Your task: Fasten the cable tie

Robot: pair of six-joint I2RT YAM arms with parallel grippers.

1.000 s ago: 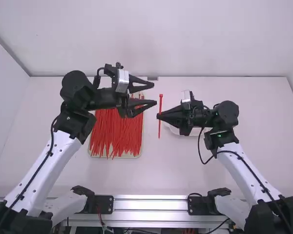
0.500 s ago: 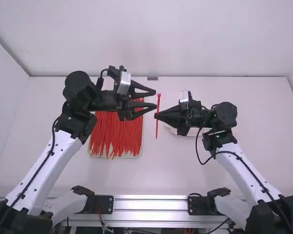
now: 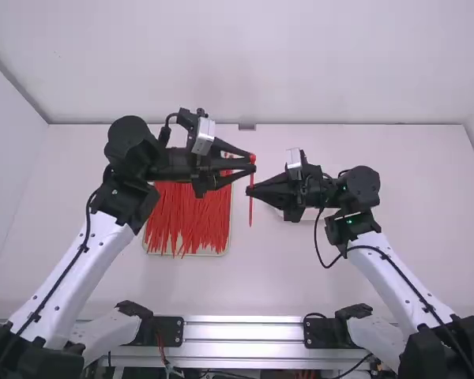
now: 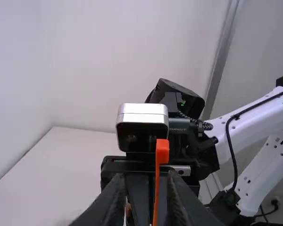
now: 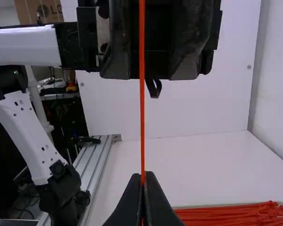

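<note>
The thin red plastic cable tie [image 3: 250,210] hung upright above the middle of the white tabletop [image 3: 426,237]. The right gripper [image 3: 250,189] had its jaws clenched on the tie, while the closing jaws of the left gripper [image 3: 250,163] straddled its head.

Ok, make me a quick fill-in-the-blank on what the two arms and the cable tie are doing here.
1. The right end effector grips a cable tie coloured ___.
2. The tie is held ___, not lying flat.
3. The left end effector is at the tie's ___ end.
4. The spare ties lie on the table beneath the ___ arm.
Missing words: red; upright; upper; left.
</note>
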